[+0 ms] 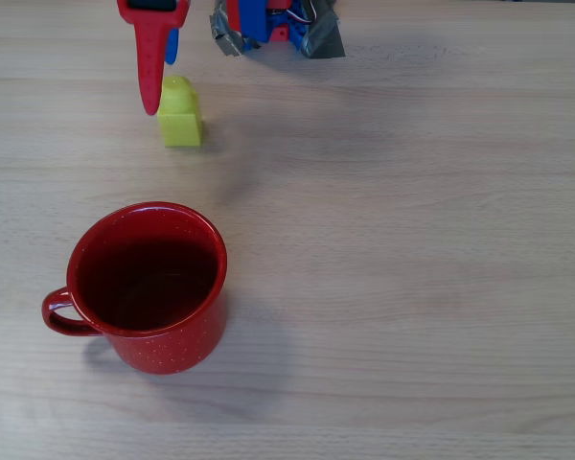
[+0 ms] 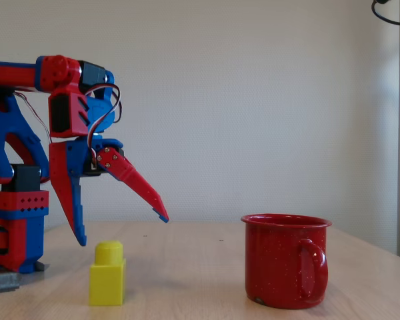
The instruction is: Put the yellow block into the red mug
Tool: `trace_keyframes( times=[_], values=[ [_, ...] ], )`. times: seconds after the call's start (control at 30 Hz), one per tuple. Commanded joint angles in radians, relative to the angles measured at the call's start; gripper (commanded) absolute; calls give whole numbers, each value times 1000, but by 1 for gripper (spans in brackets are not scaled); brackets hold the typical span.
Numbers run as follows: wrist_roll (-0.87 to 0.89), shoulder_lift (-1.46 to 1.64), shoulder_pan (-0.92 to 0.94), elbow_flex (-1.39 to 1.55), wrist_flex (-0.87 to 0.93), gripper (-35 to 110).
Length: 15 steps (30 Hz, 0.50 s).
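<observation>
Fixed view: hand (image 2: pixel 123 230) spread wide above yellow block (image 2: pixel 107 274); light, rigid, likely slick plastic, best pinched across flat sides.

Soft, even light falls on my table (image 1: pixel 412 287) from above; both views are bright and sharp, with no blur. The red mug (image 1: pixel 149 283) throws a faint, wide shadow toward the lower right of itself in the overhead view, and its glossy rim carries thin pale glints. Its inside reads dark. Beyond the mug in the fixed view, the wall (image 2: pixel 267 100) is evenly lit, greyer toward the right edge. No edge bending shows.
</observation>
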Motion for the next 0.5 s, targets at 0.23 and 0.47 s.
trace_keyframes(
  times=[0.23, 0.47],
  values=[
    [-29, 0, 18, 81, -83, 48],
    [-17, -57, 14, 94, -121, 48]
  ],
)
